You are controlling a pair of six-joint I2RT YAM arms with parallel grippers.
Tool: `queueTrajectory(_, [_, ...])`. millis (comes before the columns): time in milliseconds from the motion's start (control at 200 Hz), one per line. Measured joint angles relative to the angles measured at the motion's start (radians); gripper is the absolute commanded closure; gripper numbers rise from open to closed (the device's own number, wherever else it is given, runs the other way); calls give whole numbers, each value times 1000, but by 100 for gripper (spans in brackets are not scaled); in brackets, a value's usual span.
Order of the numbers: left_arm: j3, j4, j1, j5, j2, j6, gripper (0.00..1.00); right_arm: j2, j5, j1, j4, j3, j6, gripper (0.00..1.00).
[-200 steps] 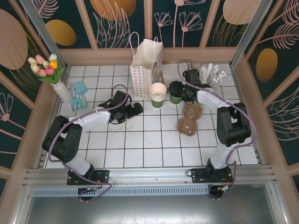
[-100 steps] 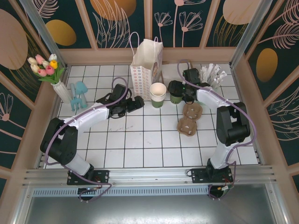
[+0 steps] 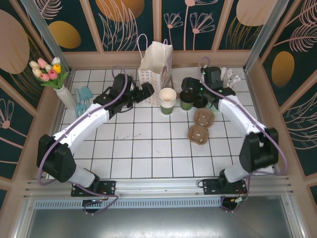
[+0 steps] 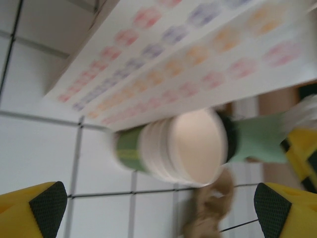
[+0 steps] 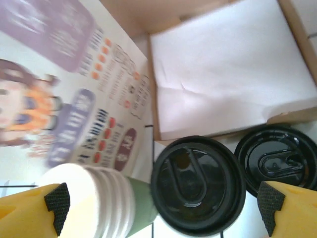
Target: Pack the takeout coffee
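The takeout coffee (image 3: 186,101), a dark green cup under a black lid (image 5: 198,191), stands upright on the white tiled tabletop (image 3: 148,148), toward the back and a little right of centre. Touching or just beside it at 9 o'clock is a stack of cream-lined green paper cups (image 3: 167,100), and at 10 o'clock beyond that stands the open patterned paper bag (image 3: 156,67). The right fingers (image 5: 57,201) are spread wide and hold nothing; in the right wrist view their pads sit on either side of the lidded cup, apart from it, with the cup stack crowding the left pad. That view also shows a second black lid (image 5: 277,158) lying just beside the coffee and a cardboard box of white napkins (image 5: 223,64) behind it. At 5 o'clock lies a brown cardboard cup carrier (image 3: 200,124); at 2 o'clock is the pale cup of white sticks (image 3: 228,79). The left fingers (image 4: 47,203), also wide apart and empty, face the cup stack from its far side, near the bag's upper part.
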Motion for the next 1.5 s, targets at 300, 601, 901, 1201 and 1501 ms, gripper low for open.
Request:
queueTrajectory(300, [352,-48,0,-60,95,-361,10,-379,5,0,-3,-234,-2,1])
queueTrajectory(601, [613,-255,0,-64,363,-558,13,-524,88,0,-45,-316,5,1])
queueTrajectory(901, [738,-381,0,-87,485,-632,34,-558,132,0,-59,-331,5,1])
queueTrajectory(1201, [827,-428,0,-146,569,-617,83,-616,176,0,-69,-364,10,1])
queueTrajectory(1501, [752,-388,3,-226,520,-594,100,-639,259,0,-77,-388,31,1])
